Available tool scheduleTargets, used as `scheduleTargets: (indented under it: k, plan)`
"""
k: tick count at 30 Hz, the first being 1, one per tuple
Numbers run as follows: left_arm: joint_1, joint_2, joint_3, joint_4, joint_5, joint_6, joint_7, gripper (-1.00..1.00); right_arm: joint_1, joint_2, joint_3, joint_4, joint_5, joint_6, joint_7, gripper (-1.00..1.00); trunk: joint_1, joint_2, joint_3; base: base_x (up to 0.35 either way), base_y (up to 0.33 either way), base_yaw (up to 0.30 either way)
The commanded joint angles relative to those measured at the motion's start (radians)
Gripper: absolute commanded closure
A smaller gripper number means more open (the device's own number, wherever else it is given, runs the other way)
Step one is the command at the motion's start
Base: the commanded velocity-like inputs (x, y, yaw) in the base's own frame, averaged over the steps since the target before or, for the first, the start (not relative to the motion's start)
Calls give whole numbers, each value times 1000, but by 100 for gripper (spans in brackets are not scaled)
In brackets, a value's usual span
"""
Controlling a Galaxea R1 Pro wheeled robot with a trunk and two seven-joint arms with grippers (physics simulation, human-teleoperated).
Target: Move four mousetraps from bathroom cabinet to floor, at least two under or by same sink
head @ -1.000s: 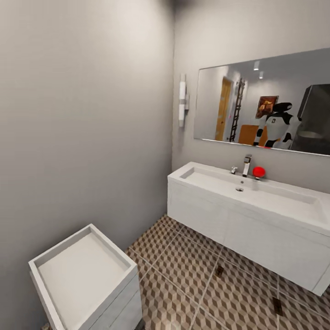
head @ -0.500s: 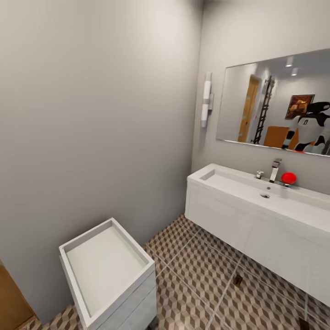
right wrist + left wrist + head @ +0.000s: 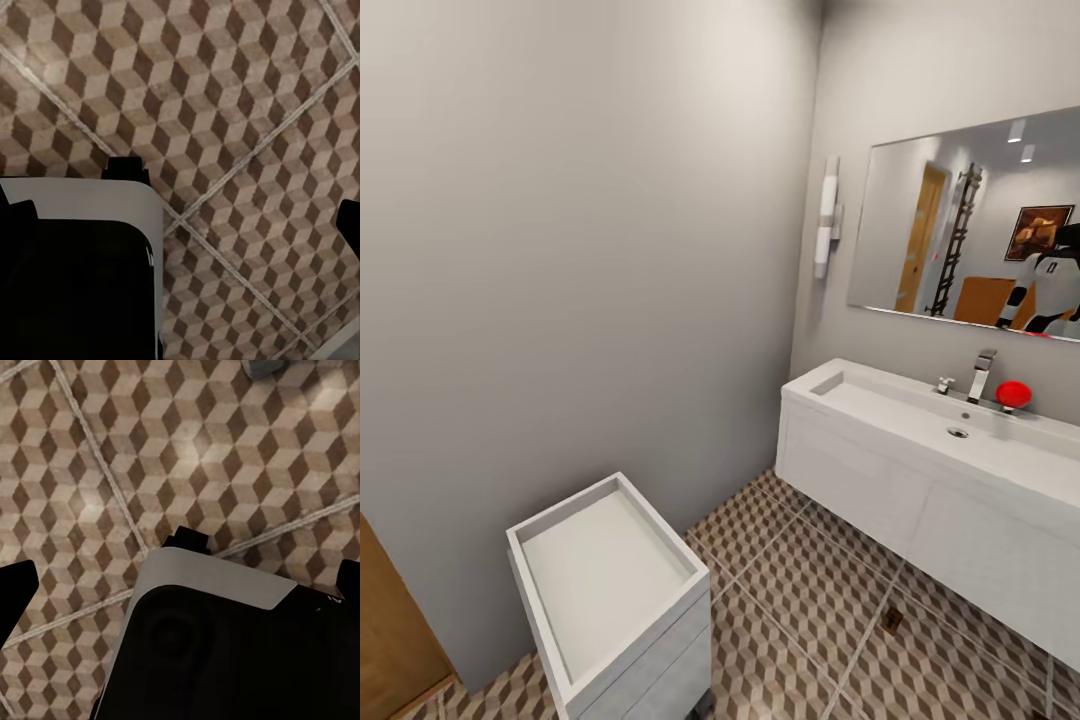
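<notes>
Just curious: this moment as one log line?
seen: white basin sink, small dark-brown mousetrap on cube-patterned tile floor; left fingers open; right fingers open

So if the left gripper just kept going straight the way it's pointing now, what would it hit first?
Most likely the bathroom floor. In the left wrist view the left gripper points down at the cube-pattern tiles, with the robot's own white and black base low in the picture. How far off the floor lies is unclear.

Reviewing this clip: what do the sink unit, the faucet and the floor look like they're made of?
The sink unit looks like matte white ceramic or solid surface: uniform, no grain. The faucet seems polished metal, silvery with bright highlights. The bathroom floor reads as ceramic tile, given the pale grout lines and printed brown-beige cube pattern; it is a render, so all of this is tentative.
</notes>
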Motion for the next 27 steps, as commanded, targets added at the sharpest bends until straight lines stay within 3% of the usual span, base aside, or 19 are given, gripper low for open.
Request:
scheduleTargets:
  k: [1,9,27]
  plan:
    - [0,0,-8,-1,8,-2,4,-100,-1,0,8,1,-8,2,-2,-100,0,-1,-1,0,0,11]
    - [0,0,-8,-1,8,-3,4,-100,-1,0,7,1,-9,-2,-2,-100,0,-1,1,0,0,108]
    - [0,0,-8,-1,8,-3,4,-100,-1,1,8,1,-9,-2,-3,-100,0,-1,12,0,0,244]
